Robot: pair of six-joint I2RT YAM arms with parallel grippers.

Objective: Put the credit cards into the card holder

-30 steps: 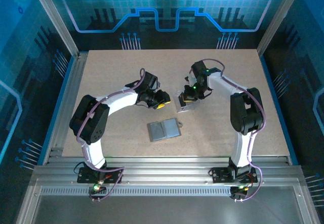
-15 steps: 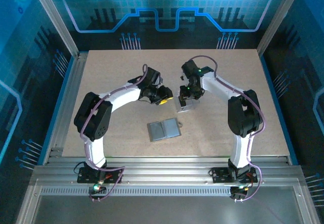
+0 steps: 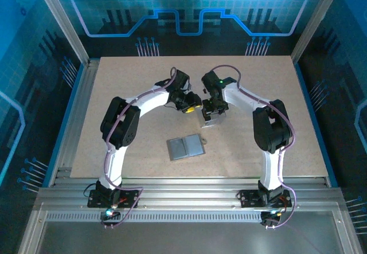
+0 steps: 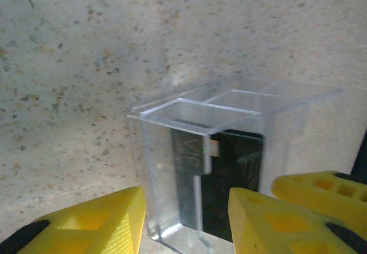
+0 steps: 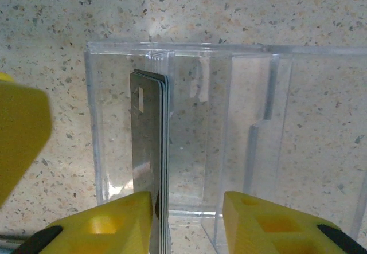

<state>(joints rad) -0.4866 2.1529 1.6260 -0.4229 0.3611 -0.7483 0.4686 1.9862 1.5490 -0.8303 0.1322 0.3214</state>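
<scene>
Status: nothing loaded yet. The credit cards [image 5: 150, 145] stand on edge as a thin dark stack in one end compartment of the clear plastic box [image 5: 241, 93], mid-table. The card holder [image 3: 185, 147] lies opened flat, grey panels up, nearer my bases, apart from the box. No card on it that I can see.

My right gripper [image 5: 189, 208] is part open. The stack's near end sits between the jaws, against the left finger, not clamped. My left gripper [image 4: 186, 208] is also part open, holding nothing, with the box corner right at its tips.

Left to do, as I judge it: pinch a card, lift it out of the box, carry it to the holder, seat it, repeat.

The table [image 3: 258, 82] is a pale speckled board, matte. Aluminium rails [image 3: 183, 199] run along the near edge. There are frame posts at the corners, blue-lit printed panels behind and at the sides.
</scene>
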